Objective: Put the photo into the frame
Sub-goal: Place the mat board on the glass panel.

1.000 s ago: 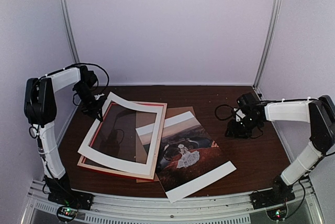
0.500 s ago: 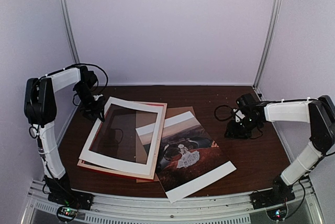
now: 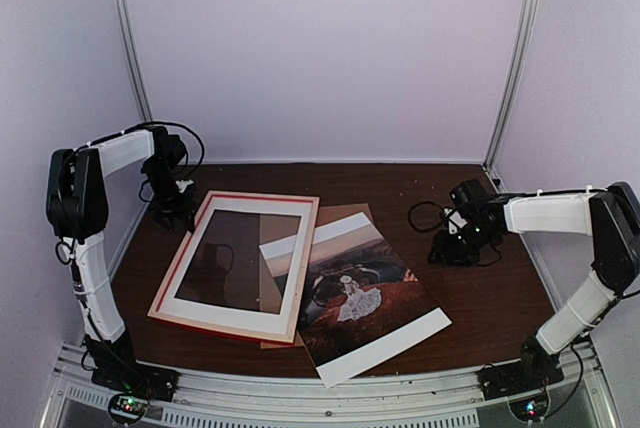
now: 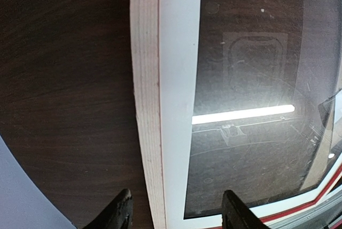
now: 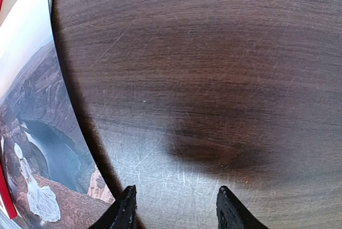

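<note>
Frame [image 3: 220, 320] is lying flat on the table [image 3: 480, 288], left of centre, with a white mat [image 4: 179, 79] and clear sheet [image 4: 251, 106] sitting inside it. Photo [image 3: 350, 293] is lying picture-up just right of it, skewed, its left part lying under the frame's right rail and covering most of a brown board [image 3: 345, 213]. Left gripper [image 4: 177, 210] is hovering at the frame's far-left corner, fingers spread astride the rail, gripping nothing. Right gripper [image 5: 176, 207] is hanging low over bare table right of the photo, fingers spread, empty.

white mat [image 3: 230, 316] dropped flat into frame [image 3: 262, 198], left fingers [image 4: 120, 214] opened
</note>
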